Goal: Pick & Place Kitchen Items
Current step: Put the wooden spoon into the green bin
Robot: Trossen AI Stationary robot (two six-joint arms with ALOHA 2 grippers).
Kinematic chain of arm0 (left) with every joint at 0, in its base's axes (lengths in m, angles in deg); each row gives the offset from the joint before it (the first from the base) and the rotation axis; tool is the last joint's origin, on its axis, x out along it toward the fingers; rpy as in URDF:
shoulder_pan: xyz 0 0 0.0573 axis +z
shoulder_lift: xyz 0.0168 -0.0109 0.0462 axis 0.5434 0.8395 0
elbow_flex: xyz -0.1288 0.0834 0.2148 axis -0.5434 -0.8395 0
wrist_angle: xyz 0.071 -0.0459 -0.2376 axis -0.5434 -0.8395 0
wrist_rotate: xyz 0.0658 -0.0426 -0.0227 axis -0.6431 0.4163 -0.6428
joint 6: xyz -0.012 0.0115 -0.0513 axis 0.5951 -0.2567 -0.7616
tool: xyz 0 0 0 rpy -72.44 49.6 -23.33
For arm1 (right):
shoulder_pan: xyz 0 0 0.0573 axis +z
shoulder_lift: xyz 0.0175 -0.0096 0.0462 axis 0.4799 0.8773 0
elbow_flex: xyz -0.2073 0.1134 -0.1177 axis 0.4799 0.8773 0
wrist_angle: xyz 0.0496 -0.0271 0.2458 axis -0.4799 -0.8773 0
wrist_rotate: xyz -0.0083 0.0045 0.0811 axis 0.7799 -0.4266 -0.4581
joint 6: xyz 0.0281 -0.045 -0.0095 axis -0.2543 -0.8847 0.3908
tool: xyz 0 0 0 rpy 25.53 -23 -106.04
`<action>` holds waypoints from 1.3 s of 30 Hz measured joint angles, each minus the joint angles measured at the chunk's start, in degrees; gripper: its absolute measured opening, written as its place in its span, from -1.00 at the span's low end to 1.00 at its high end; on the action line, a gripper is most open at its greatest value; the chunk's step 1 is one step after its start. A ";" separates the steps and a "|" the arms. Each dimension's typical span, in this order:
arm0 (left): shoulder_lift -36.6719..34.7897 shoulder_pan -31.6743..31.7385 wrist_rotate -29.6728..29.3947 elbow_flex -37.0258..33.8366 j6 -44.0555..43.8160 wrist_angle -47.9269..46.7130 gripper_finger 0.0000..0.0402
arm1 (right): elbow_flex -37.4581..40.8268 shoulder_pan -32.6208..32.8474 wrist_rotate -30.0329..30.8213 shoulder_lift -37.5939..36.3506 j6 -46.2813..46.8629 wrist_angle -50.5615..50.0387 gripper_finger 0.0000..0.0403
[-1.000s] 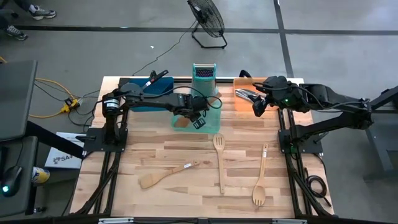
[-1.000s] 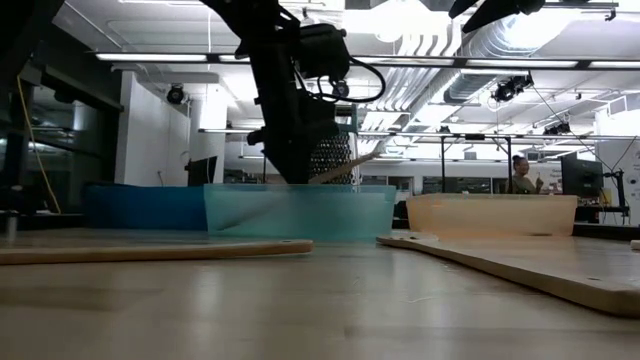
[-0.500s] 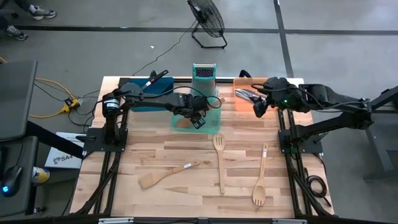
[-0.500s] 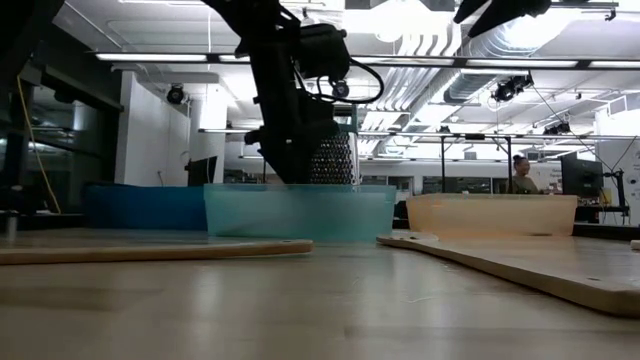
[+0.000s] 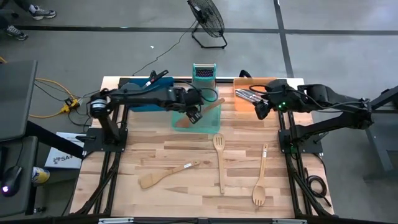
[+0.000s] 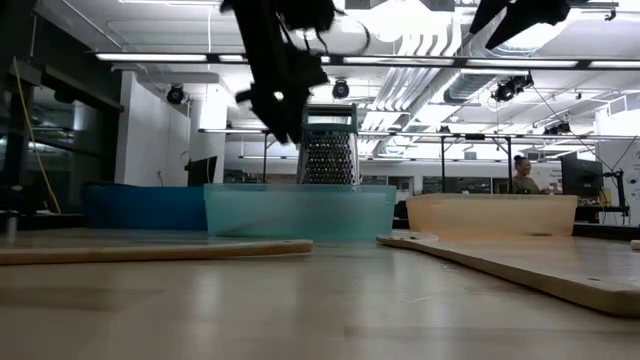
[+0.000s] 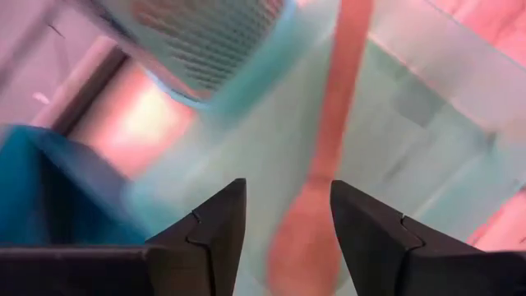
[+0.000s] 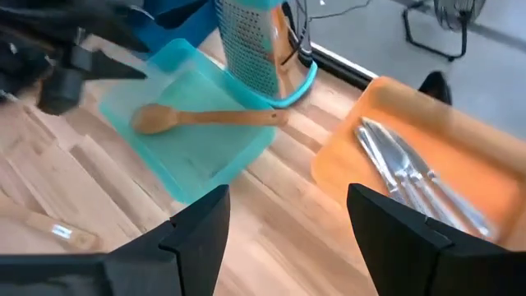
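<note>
With your left pincer (image 5: 195, 116) gaping empty above the spoon (image 5: 198, 114) lying in the green tray (image 5: 214, 126), lift straight clear; your right pincer (image 5: 262, 108), also wide, hangs beside the orange tray (image 5: 244, 103).

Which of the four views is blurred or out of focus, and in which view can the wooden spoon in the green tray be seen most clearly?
Left wrist view: strongly blurred, the wooden spoon and box grater are smeared. Low view: the near tabletop is soft, and ceiling lights glare behind the dark arms. Right wrist view: the sharpest on the spoon, lying in the green tray. High view: evenly lit, but the spoon is small.
</note>
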 joint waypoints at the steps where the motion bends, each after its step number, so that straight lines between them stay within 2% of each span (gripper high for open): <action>1: -1.33 -0.02 -1.67 -0.18 1.15 -0.36 -0.14 | 0.17 0.15 -0.22 -0.02 1.25 0.17 0.18; 6: -7.41 0.11 -7.62 -1.39 9.17 3.53 -0.14 | 2.34 0.51 -3.89 0.00 11.19 0.08 0.18; 9: -10.50 0.86 -7.55 -2.25 16.66 7.15 -0.14 | 4.64 1.17 -6.60 -0.01 18.17 0.03 0.18; 13: -13.72 3.05 -1.04 -3.33 25.52 11.26 -0.14 | 7.38 3.95 -8.71 0.00 28.52 0.03 0.18; 16: -16.05 6.09 7.45 -4.95 29.27 12.40 -0.14 | 9.08 7.13 -8.93 0.24 36.29 0.27 0.18; 22: -20.62 11.63 22.28 -9.95 34.22 15.23 -0.14 | 10.96 14.97 -10.20 1.44 52.49 0.38 0.18; 27: -24.49 15.12 33.12 -14.92 36.42 18.79 -0.14 | 11.04 22.20 -10.32 5.80 64.93 0.23 0.18; 32: -27.36 16.70 39.22 -18.15 37.03 21.40 -0.14 | 11.04 27.96 -13.92 12.64 76.71 0.18 0.18; 39: -28.78 16.55 42.80 -18.23 38.43 21.26 -0.14 | 11.04 33.39 -24.84 23.69 89.20 0.23 0.18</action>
